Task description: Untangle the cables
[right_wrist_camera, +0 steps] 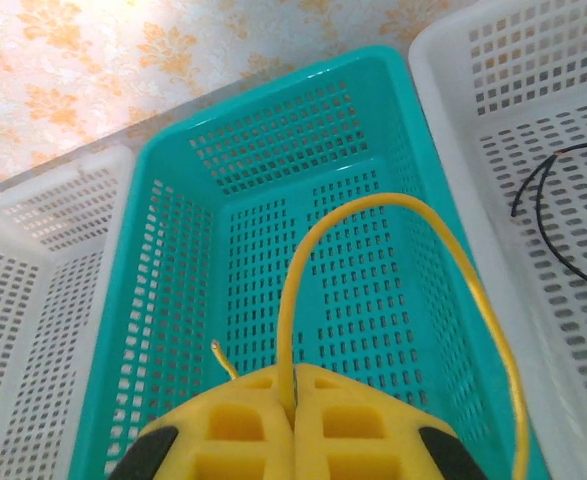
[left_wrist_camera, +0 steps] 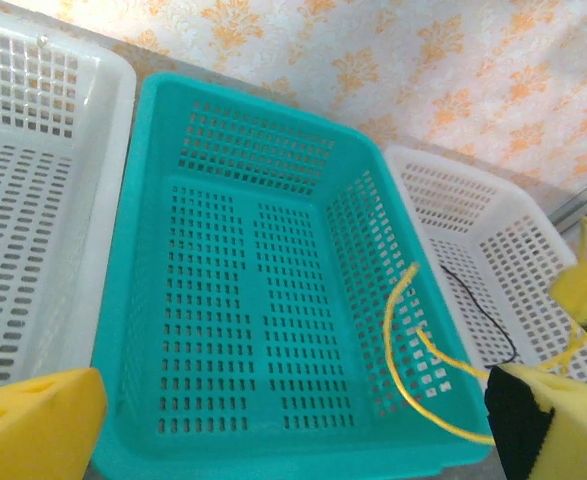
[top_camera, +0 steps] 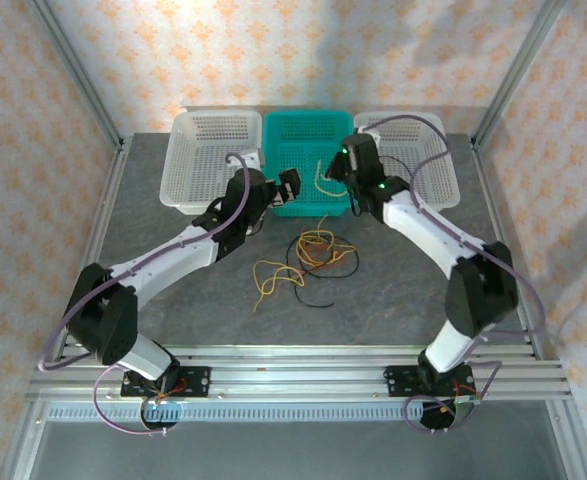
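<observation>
1. Grey and mottled like stone, the desk [top_camera: 173, 290] lies bare nearest the arm bases. Farther in, short of the baskets, we see the loose cables [top_camera: 313, 250]. They are yellow, orange-brown and black strands looped over one another in one tangle, and a black strand trails out on the near side.
2. Beyond the tangle, the left gripper [left_wrist_camera: 295, 410] hovers at the near left corner of the teal basket [right_wrist_camera: 273, 140]. Its yellow-padded fingers [left_wrist_camera: 33, 430] stand wide apart, and we see nothing between them.
3. Just to its right, the right gripper [right_wrist_camera: 293, 385] hangs over the near right part of the same basket. Its pads are pressed together and pinch a yellow cable [right_wrist_camera: 393, 203].
4. From the pinch, this cable arches up and curves down to the right inside the basket. A short free end pokes out to the left of the pads. We cannot tell whether the cable touches the basket floor.
5. The teal basket sits between the left white basket [top_camera: 213, 150] and the right white basket [top_camera: 433, 170]. We find the three lined up side by side along the far edge of the desk.
6. On the slotted floor of the right white basket lies a thin black cable [right_wrist_camera: 533, 180], well apart from the tangle.
7. Farthest back, we see a wall [top_camera: 293, 50] papered in a pale orange floral pattern.
</observation>
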{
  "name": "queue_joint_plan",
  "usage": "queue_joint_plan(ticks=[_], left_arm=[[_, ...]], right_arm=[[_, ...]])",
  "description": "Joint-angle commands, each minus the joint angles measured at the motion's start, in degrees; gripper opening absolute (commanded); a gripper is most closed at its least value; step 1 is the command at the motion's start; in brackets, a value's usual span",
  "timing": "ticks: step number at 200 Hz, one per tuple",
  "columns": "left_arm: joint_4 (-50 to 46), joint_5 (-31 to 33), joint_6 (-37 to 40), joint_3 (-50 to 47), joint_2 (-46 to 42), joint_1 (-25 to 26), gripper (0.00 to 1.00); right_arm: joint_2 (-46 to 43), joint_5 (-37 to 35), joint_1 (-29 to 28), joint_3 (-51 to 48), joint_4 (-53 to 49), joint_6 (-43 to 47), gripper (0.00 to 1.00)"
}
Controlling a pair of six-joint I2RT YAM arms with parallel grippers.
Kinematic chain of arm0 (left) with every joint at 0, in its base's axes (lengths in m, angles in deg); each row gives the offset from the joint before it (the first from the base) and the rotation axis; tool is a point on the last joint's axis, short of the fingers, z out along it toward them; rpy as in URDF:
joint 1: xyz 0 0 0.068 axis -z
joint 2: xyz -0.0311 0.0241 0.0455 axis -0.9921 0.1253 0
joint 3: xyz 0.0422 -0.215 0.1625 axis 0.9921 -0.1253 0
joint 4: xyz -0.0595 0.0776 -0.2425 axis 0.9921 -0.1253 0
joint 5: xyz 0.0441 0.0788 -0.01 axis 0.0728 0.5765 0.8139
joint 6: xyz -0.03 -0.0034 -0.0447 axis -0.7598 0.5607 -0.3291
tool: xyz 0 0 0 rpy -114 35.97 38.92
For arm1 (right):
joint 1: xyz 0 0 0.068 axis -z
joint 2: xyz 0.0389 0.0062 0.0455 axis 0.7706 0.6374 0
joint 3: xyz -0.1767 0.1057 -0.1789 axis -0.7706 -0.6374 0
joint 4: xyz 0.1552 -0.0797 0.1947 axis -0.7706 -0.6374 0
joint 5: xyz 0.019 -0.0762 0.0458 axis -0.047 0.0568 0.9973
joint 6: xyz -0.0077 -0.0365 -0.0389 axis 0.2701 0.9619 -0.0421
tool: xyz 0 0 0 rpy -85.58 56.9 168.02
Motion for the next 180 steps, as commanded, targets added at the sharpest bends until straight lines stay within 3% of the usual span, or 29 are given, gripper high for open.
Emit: queue_joint_plan(ticks=[1, 31, 90, 180], left_arm=[[3.71, -0.62, 4.44, 3.31, 2.62, -0.96, 0.98], [6.52, -0.96, 5.68, 4.74, 5.17, -2.52, 0.98], [8.87, -9.64, 2.17, 7.41, 9.28, -8.74, 0.99], [4.47, -13.78, -0.91, 13.05, 17.03, -12.95, 0.99]], right_arm=[[5.18, 1.09, 1.14, 6.73, -1.61, -1.6, 0.0], [13.12, 1.59, 1.49, 15.25, -3.75, -1.69, 0.0], [28.04, 4.75, 1.84, 32.91, -7.81, -2.4, 0.0], [45.41, 9.44, 1.84, 50.7, -11.31, -4.12, 0.0]])
